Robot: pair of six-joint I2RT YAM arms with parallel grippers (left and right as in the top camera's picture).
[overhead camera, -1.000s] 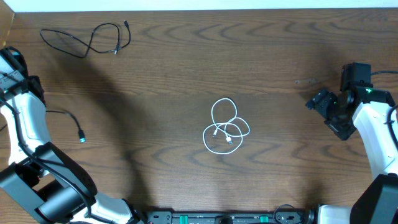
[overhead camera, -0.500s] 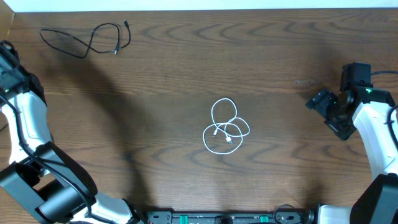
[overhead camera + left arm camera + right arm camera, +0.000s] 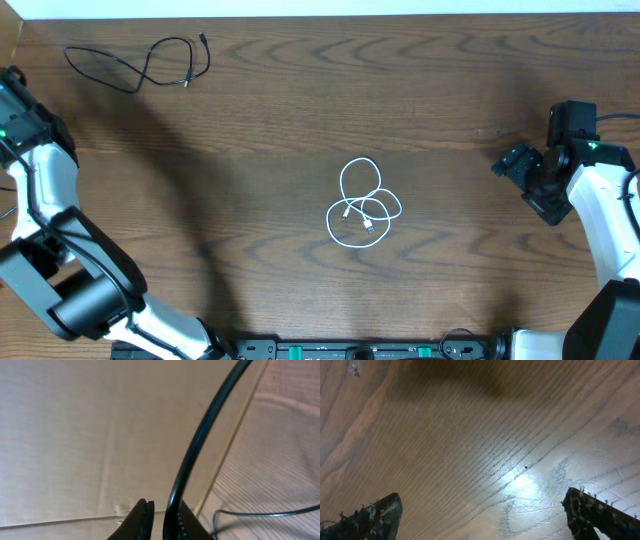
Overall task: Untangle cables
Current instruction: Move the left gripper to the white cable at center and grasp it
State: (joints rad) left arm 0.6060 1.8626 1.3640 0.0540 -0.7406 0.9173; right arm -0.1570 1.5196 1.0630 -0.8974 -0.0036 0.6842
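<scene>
A dark wooden bench (image 3: 300, 120) fills the scene, its landmark a white cable (image 3: 362, 205) lying in loose, overlapping loops at mid-bench. Well to that cable's right, the right arm (image 3: 600, 210) holds the right end effector (image 3: 485, 515) spread wide over bare wood, gripping nothing. Far to the white cable's left, at the bench edge, the left end effector (image 3: 161, 509) has its jaws almost together. A black cable (image 3: 200, 450) rises from the slit between them, and whether it is pinched or merely resting against one finger cannot be told. A second black cable (image 3: 140, 65) sprawls alone, well up and left of the white one. The likely trouble is that the white loops cross one another, so a pull on the wrong strand could cinch a knot. The cable at the left end effector could also slide off the bench edge if let go there. Most of that cable lies outside the overhead view, its plugs unseen, and the pale surface behind it is hard to identify.
</scene>
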